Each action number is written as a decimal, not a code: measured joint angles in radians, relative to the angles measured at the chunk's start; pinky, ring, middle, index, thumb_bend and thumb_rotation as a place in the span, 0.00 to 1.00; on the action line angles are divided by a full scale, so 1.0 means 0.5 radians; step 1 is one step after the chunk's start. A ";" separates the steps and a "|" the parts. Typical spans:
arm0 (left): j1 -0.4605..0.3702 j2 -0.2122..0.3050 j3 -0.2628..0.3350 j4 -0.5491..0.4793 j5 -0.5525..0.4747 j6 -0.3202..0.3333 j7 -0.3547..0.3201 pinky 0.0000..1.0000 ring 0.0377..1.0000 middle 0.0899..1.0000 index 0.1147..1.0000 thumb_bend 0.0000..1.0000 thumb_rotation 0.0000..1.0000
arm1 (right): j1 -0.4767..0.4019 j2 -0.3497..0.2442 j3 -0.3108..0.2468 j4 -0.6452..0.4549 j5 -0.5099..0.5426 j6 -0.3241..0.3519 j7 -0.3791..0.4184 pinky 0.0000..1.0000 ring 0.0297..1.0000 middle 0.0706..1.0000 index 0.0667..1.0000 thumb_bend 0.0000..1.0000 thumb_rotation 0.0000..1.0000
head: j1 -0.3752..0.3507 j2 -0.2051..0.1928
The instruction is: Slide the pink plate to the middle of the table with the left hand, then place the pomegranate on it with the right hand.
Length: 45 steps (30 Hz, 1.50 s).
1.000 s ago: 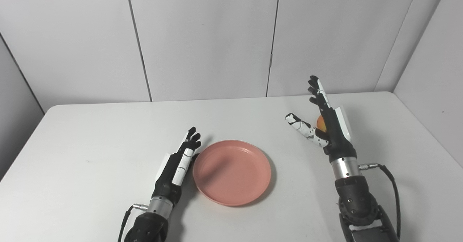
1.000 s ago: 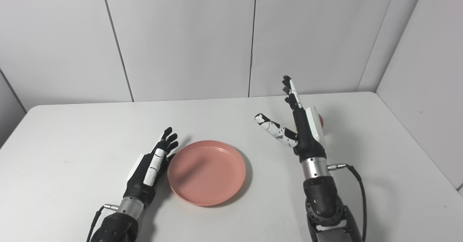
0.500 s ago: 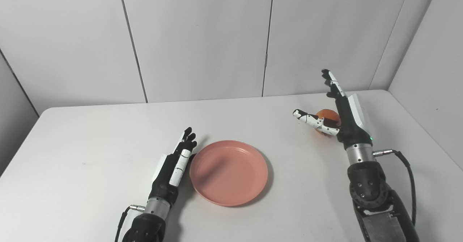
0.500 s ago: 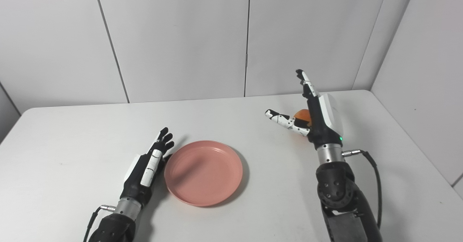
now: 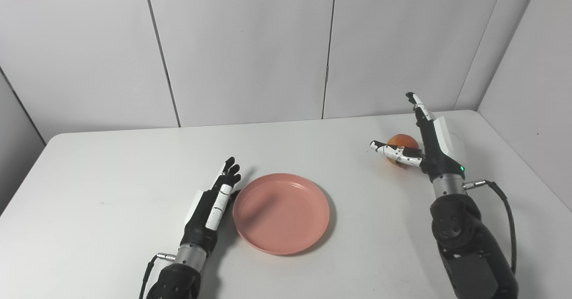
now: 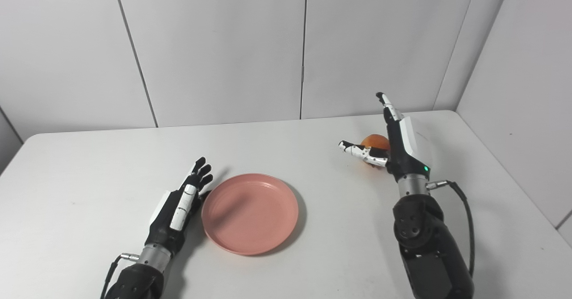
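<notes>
Pomegranate (image 5: 401,141) is judged round, firm, smooth-skinned and fairly heavy, so it may roll or slip; it would best be clasped around its widest part. It rests on the table (image 5: 111,165), far right, well apart from the pink plate (image 5: 281,212). The right hand (image 5: 426,145) is spread and holds nothing, thumb before the fruit, fingers (image 5: 419,111) raised beside it. The left hand (image 5: 214,200), extended and empty, lies against the plate's left rim.
</notes>
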 measured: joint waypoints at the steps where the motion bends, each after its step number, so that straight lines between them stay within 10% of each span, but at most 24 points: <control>1: 0.000 0.000 0.001 0.000 -0.008 0.000 -0.002 0.93 0.96 0.98 0.98 0.69 1.00 | -0.011 -0.006 0.011 0.032 -0.005 0.000 -0.008 0.79 0.88 0.91 0.91 0.88 0.40 | -0.003 0.003; 28: 0.010 0.018 0.004 -0.026 -0.025 0.003 -0.021 0.93 0.96 0.97 0.98 0.67 1.00 | -0.137 -0.080 0.096 0.496 0.031 0.057 -0.009 0.73 0.83 0.88 0.89 0.85 0.33 | 0.003 0.025; 45: 0.014 0.016 0.013 -0.030 -0.097 0.010 -0.068 0.95 0.97 0.98 0.99 0.66 1.00 | -0.148 -0.087 0.115 0.617 0.068 0.065 -0.113 0.51 0.61 0.67 0.71 0.65 0.00 | 0.015 0.043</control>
